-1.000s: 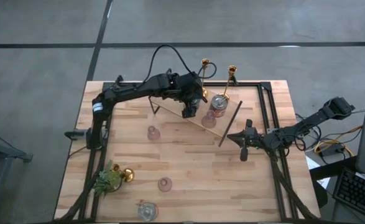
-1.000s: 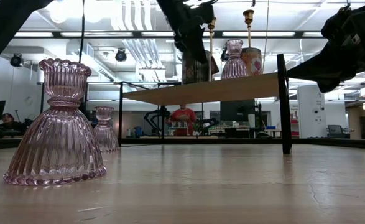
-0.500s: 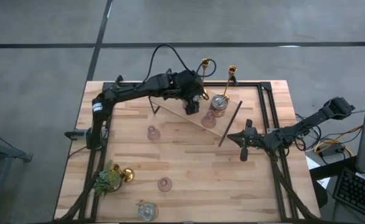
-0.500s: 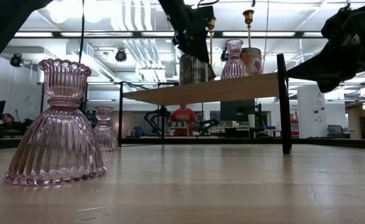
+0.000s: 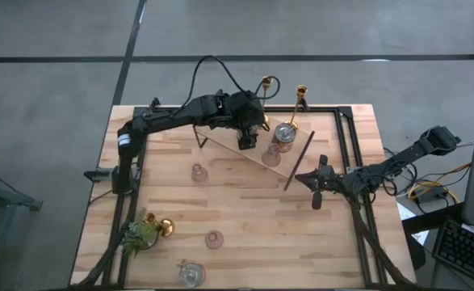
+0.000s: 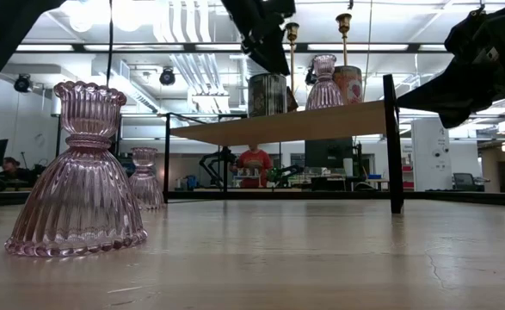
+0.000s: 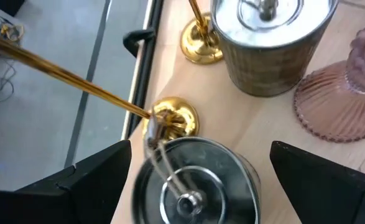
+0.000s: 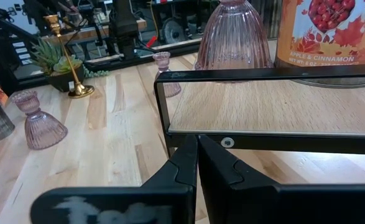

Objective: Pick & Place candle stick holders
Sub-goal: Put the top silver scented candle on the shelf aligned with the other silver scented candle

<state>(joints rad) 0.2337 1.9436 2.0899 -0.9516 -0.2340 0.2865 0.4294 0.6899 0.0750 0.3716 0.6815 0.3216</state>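
Note:
A raised wooden shelf (image 5: 228, 149) stands at the table's far side. On it stand two slim gold candlesticks (image 5: 266, 83) (image 5: 301, 91), a pink glass holder (image 5: 270, 158) and a squat silvery round holder (image 7: 188, 186), which rests on its base. My left gripper (image 7: 201, 155) hangs open just above that silvery holder (image 6: 267, 93), a finger on either side, touching nothing. On the table lie two more pink holders (image 5: 198, 172) (image 5: 214, 238), a silvery-glass one (image 5: 190, 275) and a gold one (image 5: 164, 226). My right gripper (image 5: 317, 192) waits shut at the right, level with the shelf's front edge.
A lidded candle jar (image 5: 283, 133) with a fruit label (image 8: 319, 31) stands on the shelf beside the pink holder. A small green plant (image 5: 138, 234) sits near the table's left front. A black frame (image 5: 346, 145) runs along the table's edges. The shelf's dark upright (image 6: 392, 142) stands right of centre.
My left gripper has risen from around the silvery holder on the shelf and tipped a little, keeping its fingers apart. The holder stays standing on the shelf, now in plain sight below the fingers in the low view.

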